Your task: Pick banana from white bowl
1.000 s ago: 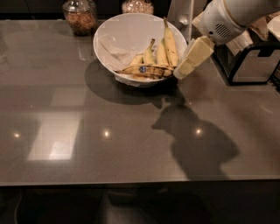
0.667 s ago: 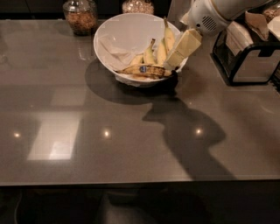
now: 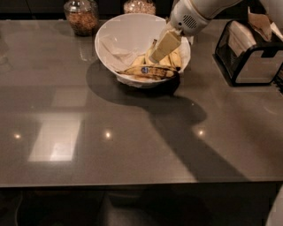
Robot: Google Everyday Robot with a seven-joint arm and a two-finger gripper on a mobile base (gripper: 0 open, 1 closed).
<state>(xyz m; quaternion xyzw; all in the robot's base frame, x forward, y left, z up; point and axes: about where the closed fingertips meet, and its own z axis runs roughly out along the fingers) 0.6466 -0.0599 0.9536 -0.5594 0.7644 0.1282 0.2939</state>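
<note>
banana [image 3: 150, 71]: yellow with lots of dark brown streaks, dark tips
sticker [image 3: 144, 69]: small blue oval on the banana
other bananas [image 3: 175, 58]: cleaner, plain yellow
white bowl [image 3: 128, 26]: shiny white all over
end effector [image 3: 154, 56]: pale cream, down in the white bowl just above the bananas
arm [image 3: 194, 15]: white with a small grey grille
surface [image 3: 88, 150]: shiny grey-brown with little bright light spots and a pale square glow
left jar [image 3: 82, 16]: clear glass, brown bits inside
right jar [image 3: 139, 6]: clear glass, pale tan bits inside
rack [image 3: 247, 59]: black, with white and tan paper in it

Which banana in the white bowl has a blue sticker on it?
The brown-streaked banana lying at the front of the white bowl; the yellower bananas behind it, by the gripper, show none.
</note>
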